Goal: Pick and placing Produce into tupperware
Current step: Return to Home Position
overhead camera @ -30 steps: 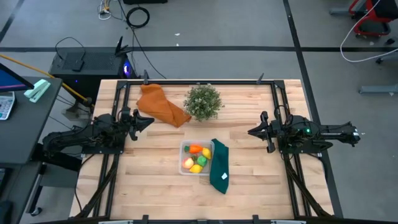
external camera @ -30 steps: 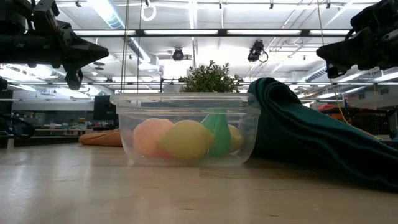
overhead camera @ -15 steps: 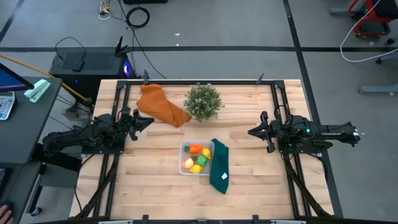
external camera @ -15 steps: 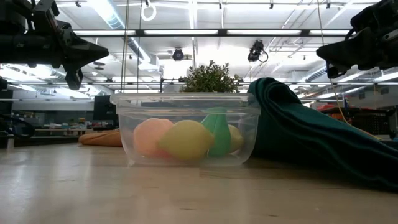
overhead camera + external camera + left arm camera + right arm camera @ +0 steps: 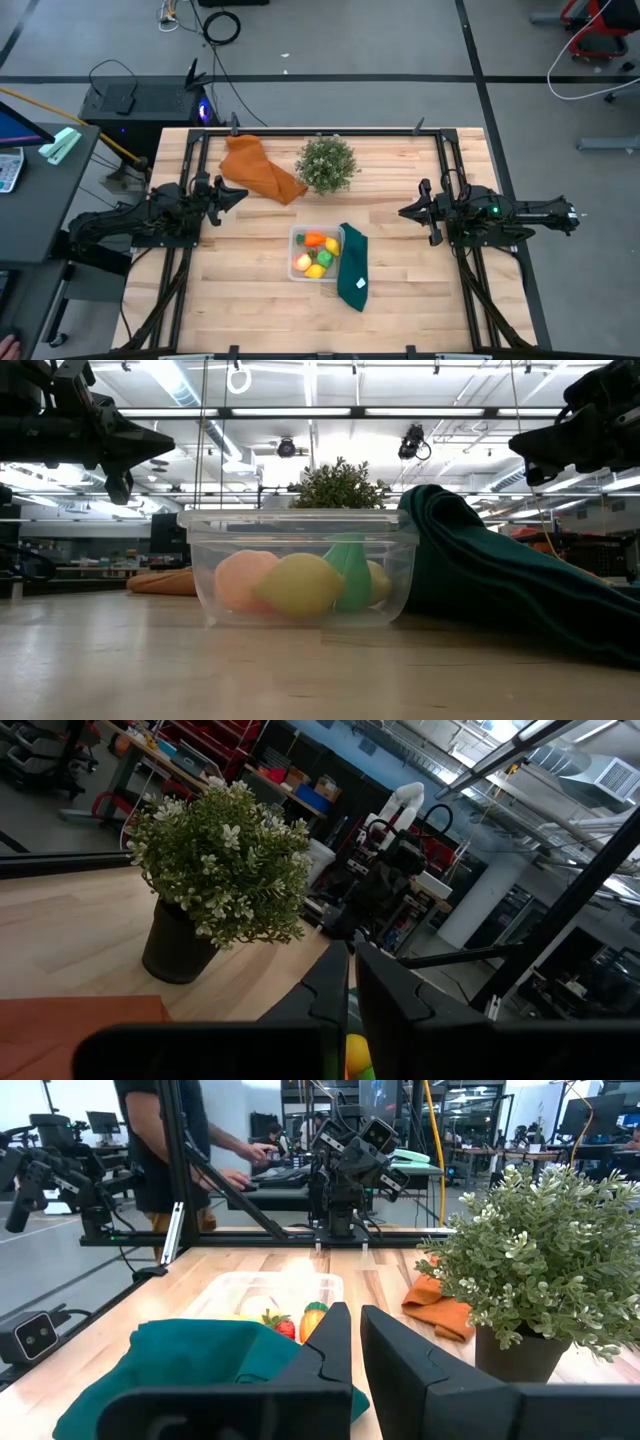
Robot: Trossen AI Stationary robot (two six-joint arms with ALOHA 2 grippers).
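The clear tupperware (image 5: 296,252) sits on the table's middle, toward the near edge. The produce lies inside it: an orange carrot (image 5: 315,240), a green piece (image 5: 324,257), a lemon (image 5: 316,270) and a pink peach (image 5: 302,263). The low view shows the peach (image 5: 243,580), lemon (image 5: 298,585) and green piece (image 5: 350,568) through the tupperware's wall (image 5: 205,575). My left gripper (image 5: 240,193) hovers shut at the table's left, my right gripper (image 5: 402,211) shut at its right. Both are raised and apart from the tupperware.
A dark green cloth (image 5: 353,266) lies against the tupperware's right side. An orange cloth (image 5: 260,170) and a potted plant (image 5: 327,163) are near the far edge. Bare wood shows left of and in front of the tupperware. A person stands off the table's left side.
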